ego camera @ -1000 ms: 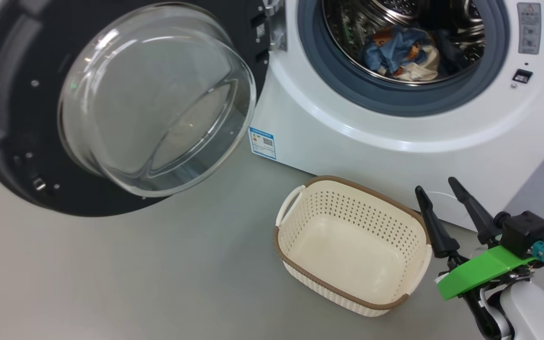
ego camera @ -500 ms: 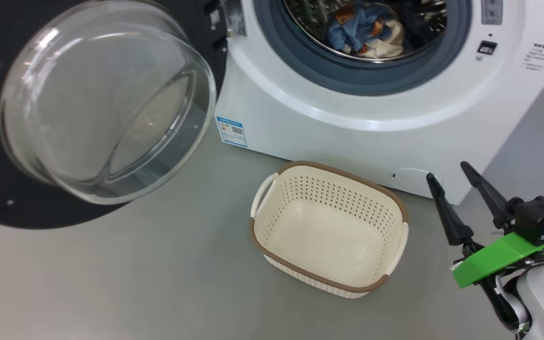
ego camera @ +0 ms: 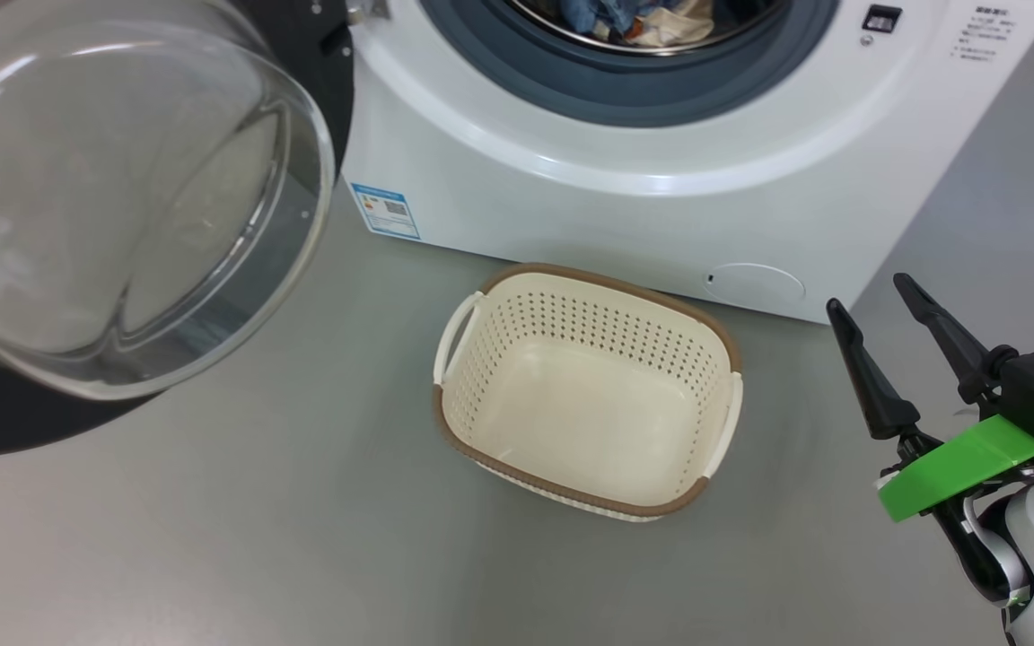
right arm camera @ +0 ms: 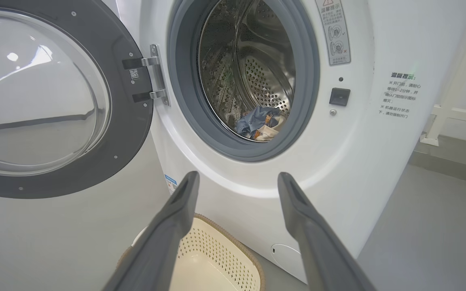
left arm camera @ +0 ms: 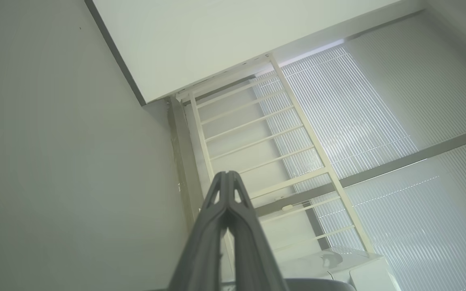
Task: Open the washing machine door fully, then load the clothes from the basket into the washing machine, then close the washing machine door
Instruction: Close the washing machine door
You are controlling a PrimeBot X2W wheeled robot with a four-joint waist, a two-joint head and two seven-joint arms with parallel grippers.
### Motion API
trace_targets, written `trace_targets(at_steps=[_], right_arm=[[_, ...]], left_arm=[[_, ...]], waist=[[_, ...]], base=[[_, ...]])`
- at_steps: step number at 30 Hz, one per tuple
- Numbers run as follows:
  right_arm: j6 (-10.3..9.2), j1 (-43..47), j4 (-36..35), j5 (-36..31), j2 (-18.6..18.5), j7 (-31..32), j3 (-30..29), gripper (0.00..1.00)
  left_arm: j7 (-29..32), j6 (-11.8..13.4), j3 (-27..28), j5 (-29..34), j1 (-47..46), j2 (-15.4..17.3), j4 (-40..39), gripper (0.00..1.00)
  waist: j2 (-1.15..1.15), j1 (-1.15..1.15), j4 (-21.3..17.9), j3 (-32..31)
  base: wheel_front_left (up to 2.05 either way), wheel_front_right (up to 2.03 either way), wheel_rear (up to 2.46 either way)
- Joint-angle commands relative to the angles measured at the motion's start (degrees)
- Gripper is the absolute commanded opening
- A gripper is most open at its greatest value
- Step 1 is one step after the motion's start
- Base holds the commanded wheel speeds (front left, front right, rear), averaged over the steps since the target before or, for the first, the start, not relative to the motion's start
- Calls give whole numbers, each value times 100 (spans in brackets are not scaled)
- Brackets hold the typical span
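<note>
The white washing machine (ego camera: 571, 188) (right arm camera: 358, 161) stands with its door (ego camera: 122, 206) (right arm camera: 43, 105) swung wide to the left, glass bowl facing out. Blue, bear-printed and cream clothes (ego camera: 634, 16) (right arm camera: 259, 123) lie at the bottom of the steel drum. On the floor in front sits the cream basket (ego camera: 723, 395) (right arm camera: 217, 258) with nothing in it. My right gripper (ego camera: 871, 301) (right arm camera: 237, 180) is open, hanging to the right of the basket and pointing at the machine's front. In the left wrist view my left gripper (left arm camera: 227, 176) is shut on nothing, aimed up at a wall and a window.
A blue label (ego camera: 385, 211) and a round lower hatch (ego camera: 755, 284) mark the machine's front. Grey floor (ego camera: 257, 538) spreads left of and before the basket. White railing bars (left arm camera: 257, 137) and ribbed window panes (left arm camera: 378, 121) lie ahead of the left gripper.
The head camera has tilted down and turned, so machine, door and basket have slid up and left in view. The right gripper stays open; nothing in the scene itself has moved.
</note>
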Motion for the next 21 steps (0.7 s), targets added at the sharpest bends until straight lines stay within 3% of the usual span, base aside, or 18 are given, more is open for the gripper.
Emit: trace_targets(at_steps=[1, 11, 21], right_arm=[[25, -73, -148, 4, -118, 14, 53, 100], [25, -36, -220, -45, -81, 24, -49, 100], [25, 0, -127, -40, 10, -13, -119, 100]], left_arm=[[142, -38, 16, -75, -161, 516, -16, 0], [740, 116, -295, 39, -584, 885, 779, 0], [1461, 95, -811, 319, -699, 894, 1124, 0]], waist=[[0, 0, -106, 100], [0, 0, -257, 231], [0, 0, -252, 173]], base=[[0, 0, 0], [0, 0, 0], [0, 0, 0]])
